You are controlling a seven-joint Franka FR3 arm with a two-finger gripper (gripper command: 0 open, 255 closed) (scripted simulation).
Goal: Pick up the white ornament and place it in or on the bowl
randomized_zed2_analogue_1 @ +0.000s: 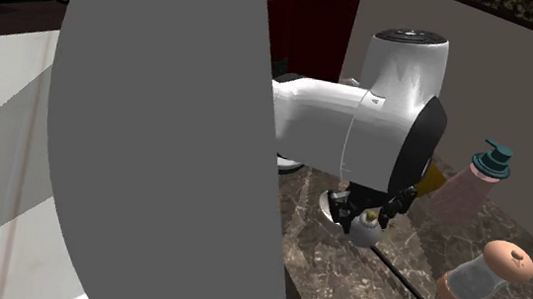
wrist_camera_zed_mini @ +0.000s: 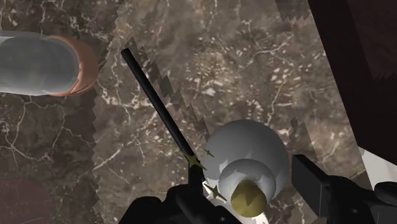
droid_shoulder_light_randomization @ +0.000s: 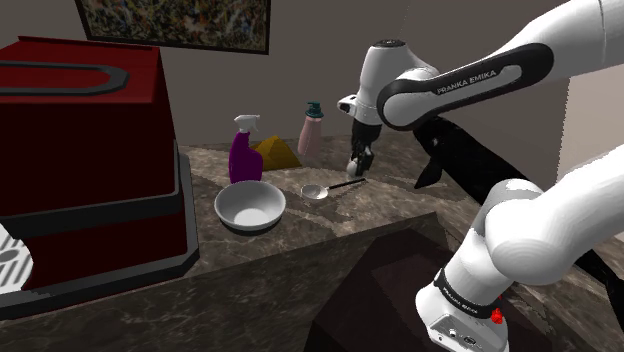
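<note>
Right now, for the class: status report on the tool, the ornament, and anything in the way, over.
Tool at white ornament, grip unconfirmed. Ornament not yet in bowl. Black-handled spoon lies between them.

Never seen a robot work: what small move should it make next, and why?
Probably a short straight lift, if its hold is firm: the gripper is down over the ornament, the spoon handle lies right beside it, and the bowl sits farther along the counter.

The ornament [wrist_camera_zed_mini: 249, 159] is white with what looks like a gold cap, the bowl [droid_shoulder_light_randomization: 249, 207] white, the counter [droid_shoulder_light_randomization: 300, 232] dark brown with pale veins, the spray bottle [droid_shoulder_light_randomization: 243, 155] purple, the pump bottle [droid_shoulder_light_randomization: 311, 132] pink with a teal top, and the appliance [droid_shoulder_light_randomization: 90, 150] deep red.
</note>
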